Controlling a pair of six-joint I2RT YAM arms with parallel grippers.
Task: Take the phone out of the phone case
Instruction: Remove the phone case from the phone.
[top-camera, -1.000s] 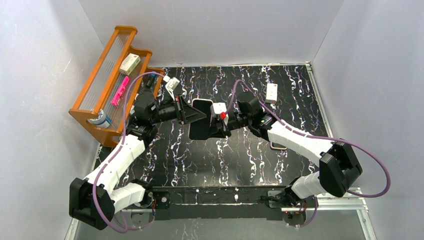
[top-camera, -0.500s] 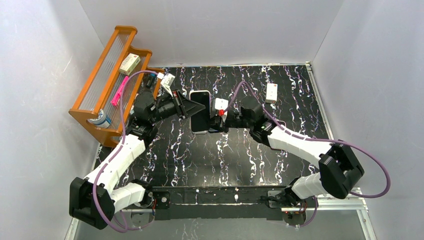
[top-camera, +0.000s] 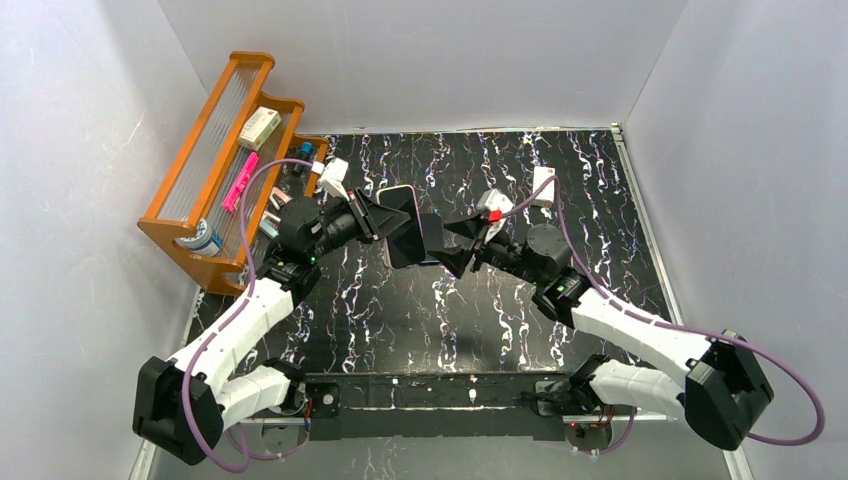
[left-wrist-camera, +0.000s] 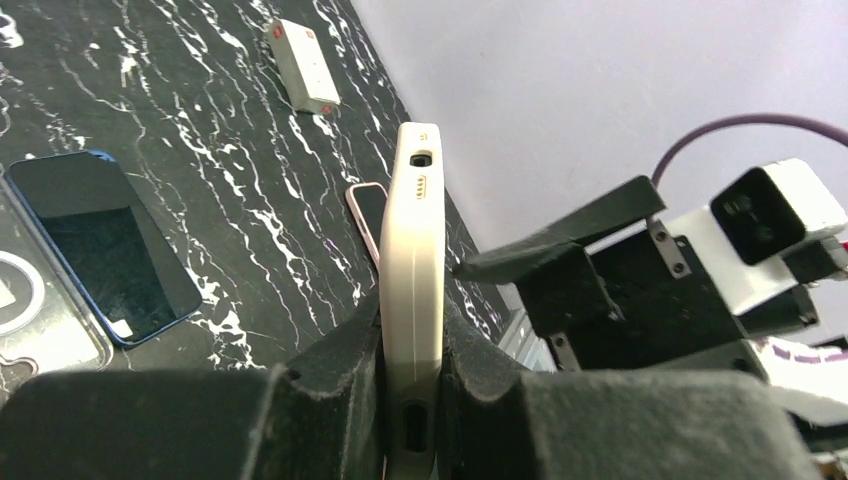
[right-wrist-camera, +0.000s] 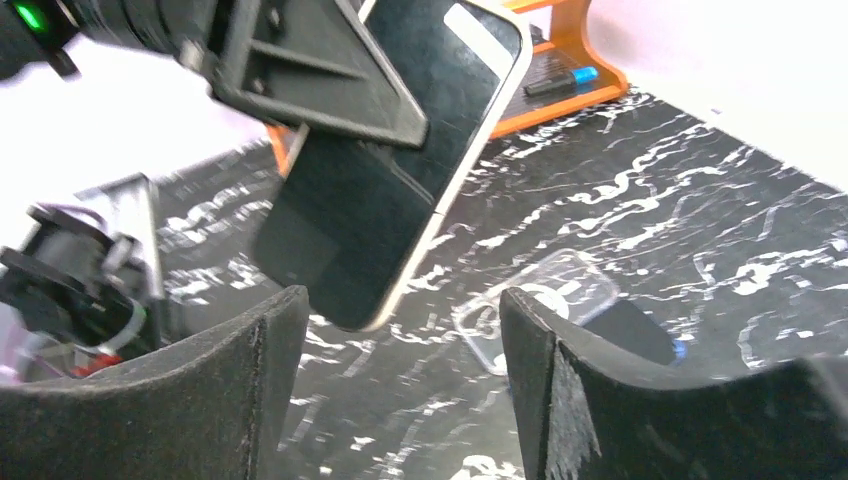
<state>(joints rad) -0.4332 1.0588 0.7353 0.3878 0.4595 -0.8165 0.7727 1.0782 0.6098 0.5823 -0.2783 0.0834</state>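
My left gripper (left-wrist-camera: 412, 320) is shut on the phone case (left-wrist-camera: 412, 240), a cream case seen edge-on in the left wrist view and held above the table. The phone (right-wrist-camera: 390, 170) sits inside it, its dark screen facing my right gripper. From the top the cased phone (top-camera: 403, 225) hangs tilted between the two arms. Just right of the phone, my right gripper (top-camera: 456, 245) stands open and touches nothing. In the right wrist view the right gripper (right-wrist-camera: 400, 310) shows only table between its fingers (right-wrist-camera: 250, 400), with the phone's lower corner above the gap.
A blue phone (left-wrist-camera: 105, 255) and a clear case (right-wrist-camera: 535, 300) lie on the black marbled table under the held phone. A pink-edged phone (left-wrist-camera: 368, 215) and a white box (top-camera: 543, 185) lie further right. An orange rack (top-camera: 215, 160) stands at the back left.
My right gripper has opened, let go of the phone and drawn back to the right. The left gripper has kept its grip and tilted the cased phone.
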